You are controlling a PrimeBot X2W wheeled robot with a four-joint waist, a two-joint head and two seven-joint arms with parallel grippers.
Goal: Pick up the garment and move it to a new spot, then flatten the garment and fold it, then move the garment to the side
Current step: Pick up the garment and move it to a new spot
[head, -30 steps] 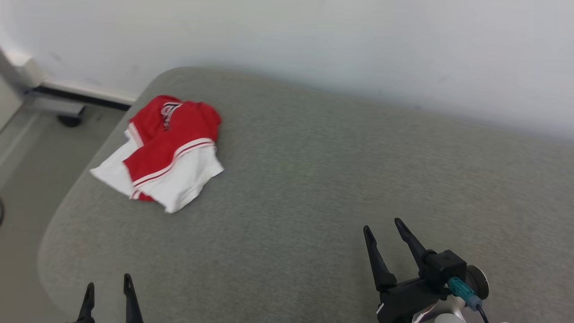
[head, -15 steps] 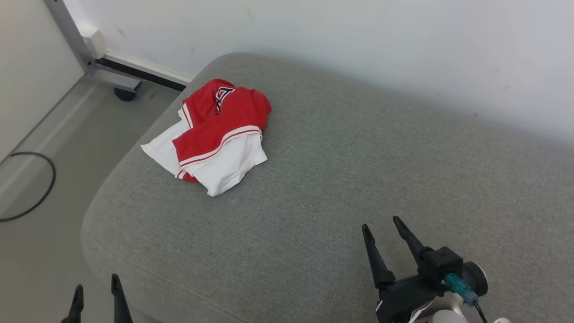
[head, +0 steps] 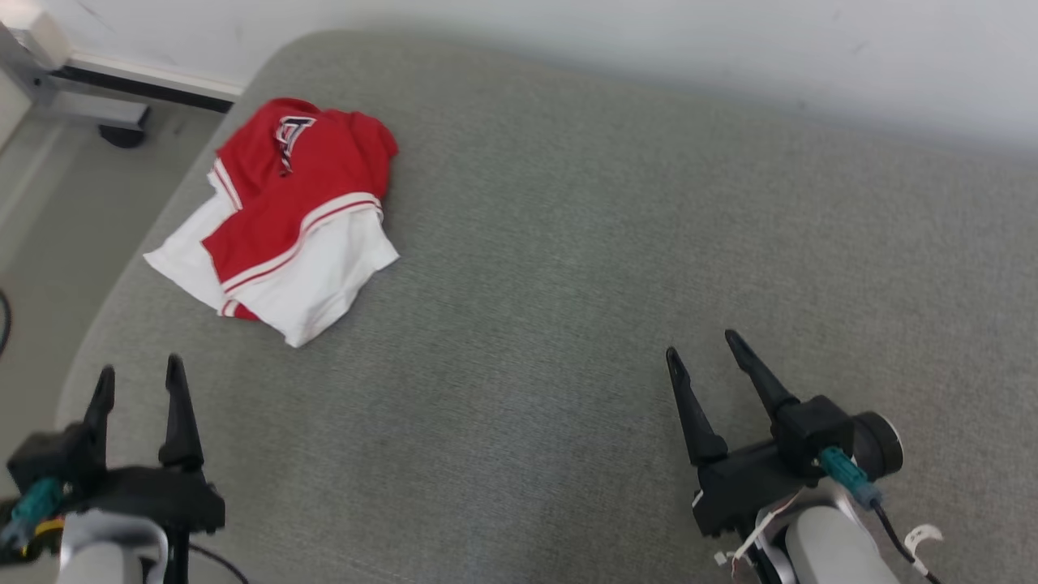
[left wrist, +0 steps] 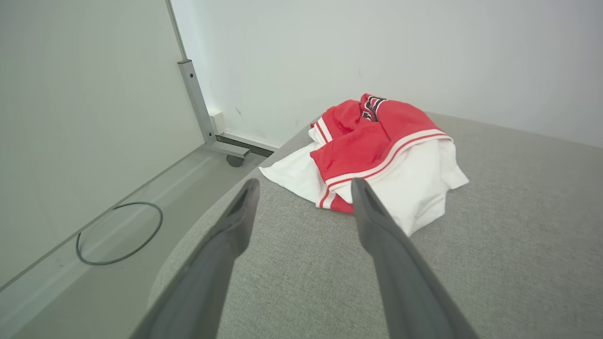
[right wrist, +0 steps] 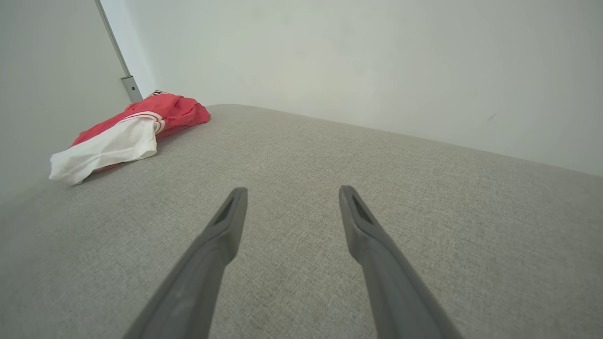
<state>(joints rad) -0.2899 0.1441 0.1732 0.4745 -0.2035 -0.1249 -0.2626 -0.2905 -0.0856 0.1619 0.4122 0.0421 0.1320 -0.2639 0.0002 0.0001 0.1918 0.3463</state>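
Over the last second the head view is swung and tipped down, so the whole scene is shifted. The garment (head: 280, 219) itself is not moved and is seen in the same crumpled red-and-white heap on the grey cushion (head: 568, 243). The left gripper (head: 139, 367) is now shown more fully at the near left, so the pick-up is judged to be only in preparation. It and the right gripper (head: 701, 344) are spread wide, with nothing gripped. The garment is found at the far left corner, ahead of the left fingers (left wrist: 379, 235) but apart from them. It is well apart from the right fingers (right wrist: 367, 235), far to their left.
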